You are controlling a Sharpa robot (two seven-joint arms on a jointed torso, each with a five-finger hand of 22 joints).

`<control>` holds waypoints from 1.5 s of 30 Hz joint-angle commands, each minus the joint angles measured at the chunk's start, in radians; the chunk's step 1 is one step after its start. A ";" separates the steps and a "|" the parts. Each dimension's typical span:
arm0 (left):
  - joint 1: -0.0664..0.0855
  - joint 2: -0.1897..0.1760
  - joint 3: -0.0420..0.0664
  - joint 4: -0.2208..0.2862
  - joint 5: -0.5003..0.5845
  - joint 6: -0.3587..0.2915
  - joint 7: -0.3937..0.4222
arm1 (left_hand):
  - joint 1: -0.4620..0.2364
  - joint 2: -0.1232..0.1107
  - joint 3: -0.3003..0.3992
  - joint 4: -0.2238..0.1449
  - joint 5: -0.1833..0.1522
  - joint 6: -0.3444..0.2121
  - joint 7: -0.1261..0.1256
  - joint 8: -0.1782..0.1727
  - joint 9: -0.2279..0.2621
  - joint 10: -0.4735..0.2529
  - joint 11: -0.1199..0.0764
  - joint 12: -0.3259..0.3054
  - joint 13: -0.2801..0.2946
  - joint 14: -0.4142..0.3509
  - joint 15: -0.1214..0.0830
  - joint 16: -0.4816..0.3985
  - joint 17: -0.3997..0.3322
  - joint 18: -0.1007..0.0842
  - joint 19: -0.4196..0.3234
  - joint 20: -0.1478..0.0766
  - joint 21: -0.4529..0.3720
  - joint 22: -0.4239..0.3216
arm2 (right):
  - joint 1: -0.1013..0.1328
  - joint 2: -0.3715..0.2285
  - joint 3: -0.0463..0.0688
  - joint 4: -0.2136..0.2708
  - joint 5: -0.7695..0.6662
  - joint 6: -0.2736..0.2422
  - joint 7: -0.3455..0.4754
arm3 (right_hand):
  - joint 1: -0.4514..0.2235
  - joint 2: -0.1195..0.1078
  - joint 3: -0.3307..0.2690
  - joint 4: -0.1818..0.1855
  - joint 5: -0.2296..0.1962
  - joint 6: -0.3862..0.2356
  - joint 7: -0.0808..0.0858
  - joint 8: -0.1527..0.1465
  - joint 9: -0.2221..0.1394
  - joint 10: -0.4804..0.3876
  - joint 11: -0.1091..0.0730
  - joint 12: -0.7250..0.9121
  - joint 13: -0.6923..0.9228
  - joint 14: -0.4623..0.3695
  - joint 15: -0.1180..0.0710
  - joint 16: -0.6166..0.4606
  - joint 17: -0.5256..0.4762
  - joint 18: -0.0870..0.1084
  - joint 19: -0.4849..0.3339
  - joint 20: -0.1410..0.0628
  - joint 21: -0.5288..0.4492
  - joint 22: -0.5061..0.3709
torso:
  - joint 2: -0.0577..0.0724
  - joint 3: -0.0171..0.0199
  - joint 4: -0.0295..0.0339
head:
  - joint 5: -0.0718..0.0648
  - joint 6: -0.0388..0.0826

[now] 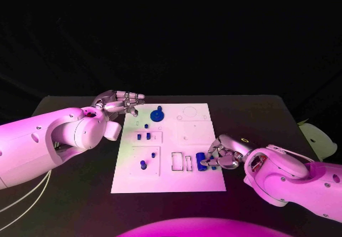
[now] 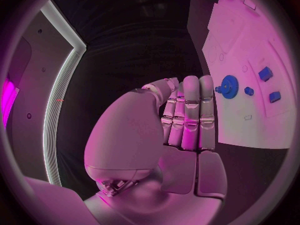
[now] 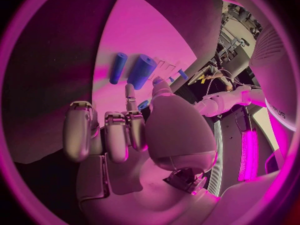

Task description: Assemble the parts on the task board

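Observation:
The white task board lies in the middle of the black table. A blue gear stands near its far left corner, with small blue parts just in front of it and two blue pegs nearer me. My left hand hovers off the board's far left corner with its fingers curled in on nothing; the left wrist view shows this hand beside the gear. My right hand is at the board's right edge next to a blue cylinder. Its thumb and fingers hold nothing yet.
Empty rectangular slots are cut in the board left of the blue cylinder. Two blue cylinders lie on the board beyond my right hand. A pale object sits off the table's right edge.

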 commanded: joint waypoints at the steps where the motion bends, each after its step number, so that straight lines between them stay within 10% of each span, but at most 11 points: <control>1: 0.001 0.000 0.001 0.004 0.001 0.016 0.006 | -0.004 0.008 -0.004 0.000 -0.002 -0.004 0.003 0.006 -0.001 -0.004 -0.001 0.004 0.002 -0.007 0.003 -0.004 -0.001 0.020 -0.004 0.000 -0.006 -0.001 | -0.006 0.010 0.000 -0.007 -0.041 0.019 -0.040 | -0.002 0.016 -0.007 0.000 0.012 0.007 -0.003 0.005 0.004 0.030 -0.005 0.002 0.134 0.090 -0.007 0.005 0.195 -0.008 0.039 -0.004 0.005 0.204 | -0.001 0.0005 -0.0003 | 0.002 -0.004; 31: 0.001 -0.012 0.001 0.012 0.001 0.025 0.001 | -0.004 0.010 -0.004 -0.001 -0.002 -0.003 0.002 0.007 -0.001 -0.004 -0.001 0.007 0.002 -0.007 0.003 -0.004 -0.002 0.020 -0.004 0.000 -0.007 -0.001 | -0.050 0.097 0.000 -0.084 -0.033 0.050 -0.053 | 0.009 0.036 -0.010 -0.005 0.040 0.014 -0.008 0.011 0.024 0.031 -0.009 0.002 0.140 0.090 -0.009 0.007 0.198 -0.008 0.039 -0.005 0.009 0.204 | -0.001 -0.0004 -0.0005 | 0.026 -0.013; 45: 0.001 -0.014 0.001 0.012 0.001 0.028 0.000 | -0.004 0.010 -0.004 -0.001 -0.002 -0.003 0.002 0.007 -0.001 -0.004 -0.001 0.007 0.002 -0.007 0.003 -0.004 -0.002 0.020 -0.004 0.000 -0.007 -0.001 | -0.052 0.080 0.002 -0.037 0.003 -0.126 -0.018 | 0.061 0.066 -0.009 -0.004 0.156 0.039 -0.024 0.028 0.056 0.036 -0.023 0.001 0.149 0.093 -0.021 0.012 0.210 -0.012 0.044 -0.015 0.035 0.210 | -0.003 -0.0004 -0.0023 | 0.029 -0.008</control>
